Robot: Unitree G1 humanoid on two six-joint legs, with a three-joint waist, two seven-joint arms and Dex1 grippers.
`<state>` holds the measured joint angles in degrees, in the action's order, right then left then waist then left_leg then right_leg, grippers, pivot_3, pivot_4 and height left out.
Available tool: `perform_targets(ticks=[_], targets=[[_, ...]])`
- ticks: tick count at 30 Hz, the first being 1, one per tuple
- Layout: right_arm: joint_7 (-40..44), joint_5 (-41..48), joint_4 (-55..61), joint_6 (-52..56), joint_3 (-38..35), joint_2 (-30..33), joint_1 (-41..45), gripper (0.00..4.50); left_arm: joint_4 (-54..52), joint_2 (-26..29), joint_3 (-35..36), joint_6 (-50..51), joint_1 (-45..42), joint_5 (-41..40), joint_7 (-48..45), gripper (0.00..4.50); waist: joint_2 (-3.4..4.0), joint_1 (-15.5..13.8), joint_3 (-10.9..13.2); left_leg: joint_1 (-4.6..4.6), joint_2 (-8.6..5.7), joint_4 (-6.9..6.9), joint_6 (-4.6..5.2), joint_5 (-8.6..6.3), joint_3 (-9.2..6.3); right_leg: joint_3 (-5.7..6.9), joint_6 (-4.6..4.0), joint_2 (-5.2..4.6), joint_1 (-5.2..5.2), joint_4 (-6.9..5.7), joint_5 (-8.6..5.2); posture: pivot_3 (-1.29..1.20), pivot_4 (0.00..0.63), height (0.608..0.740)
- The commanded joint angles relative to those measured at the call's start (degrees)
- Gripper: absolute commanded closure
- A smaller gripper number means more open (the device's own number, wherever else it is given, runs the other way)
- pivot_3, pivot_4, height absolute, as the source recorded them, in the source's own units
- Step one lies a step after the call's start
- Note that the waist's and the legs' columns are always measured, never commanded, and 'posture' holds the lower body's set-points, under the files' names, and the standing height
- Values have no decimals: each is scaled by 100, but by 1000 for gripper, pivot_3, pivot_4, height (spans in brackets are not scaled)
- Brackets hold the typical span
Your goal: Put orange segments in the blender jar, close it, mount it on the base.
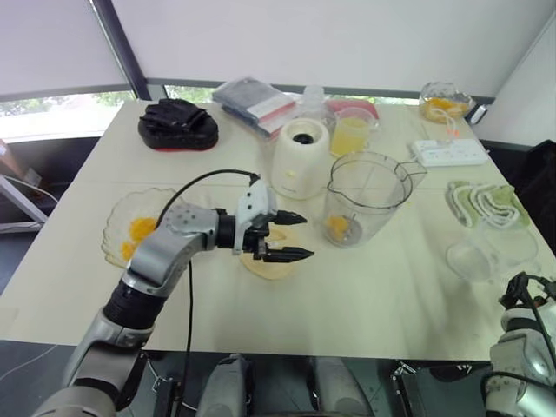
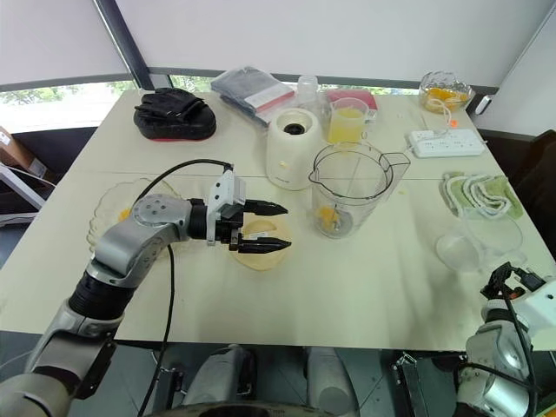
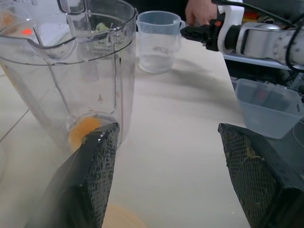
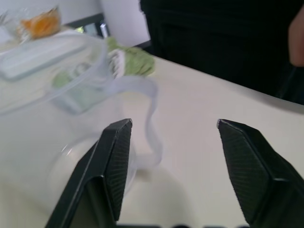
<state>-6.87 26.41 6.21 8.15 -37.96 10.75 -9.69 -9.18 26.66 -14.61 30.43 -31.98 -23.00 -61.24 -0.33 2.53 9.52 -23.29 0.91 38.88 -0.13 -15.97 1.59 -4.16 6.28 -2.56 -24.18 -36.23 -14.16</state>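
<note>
Upright lidless blender jar (image 1: pixel 365 200) beside base (image 1: pixel 300 156), orange segments (image 1: pixel 339 226) inside

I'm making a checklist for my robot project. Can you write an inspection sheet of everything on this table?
Surface: cream table.
Job's things: blender jar open, orange segments at its bottom; more lie in the scalloped dish; base stands bare; lid lies flat.
Clutter: juice cup, black gloves, green cloth.
Grippers: left gripper open above the lid; right gripper open, empty.
Cables: power strip.
Surroundings: a person's hand.
</note>
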Motion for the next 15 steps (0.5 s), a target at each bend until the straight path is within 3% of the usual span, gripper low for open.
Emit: perform_targets(ticks=[1,4,8,11,15], targets=[[111,116,934,285,147,-53,-433,1531,35,-7,57,-87,-202,-27,-84,1033,0,-2,0,0,1,0,0,0,0,0,0,-1,0,0,0,0,150,740],[409,279,1913,736,457,7,-1112,1531,217,44,52,-68,-349,-9,-198,1033,0,-12,0,-3,1,0,0,0,0,0,-1,-3,-2,1,-1,0,150,740],[1056,455,3014,1512,772,622,-1977,1531,507,123,61,8,-604,-9,-376,1033,-3,-12,0,-5,1,0,0,0,1,0,-1,-7,-4,4,-1,0,150,740],[1735,854,3760,1957,711,1244,-2516,1531,678,259,20,89,-775,7,-598,1033,-8,-18,3,-7,0,0,0,-1,2,1,0,-8,-5,9,-3,0,150,740],[1999,1570,4304,2350,353,1760,-2552,1531,934,447,-36,1,-963,97,-890,1033,-23,-16,12,-10,4,-2,0,-1,-4,8,0,-1,-6,11,-3,0,150,740]])
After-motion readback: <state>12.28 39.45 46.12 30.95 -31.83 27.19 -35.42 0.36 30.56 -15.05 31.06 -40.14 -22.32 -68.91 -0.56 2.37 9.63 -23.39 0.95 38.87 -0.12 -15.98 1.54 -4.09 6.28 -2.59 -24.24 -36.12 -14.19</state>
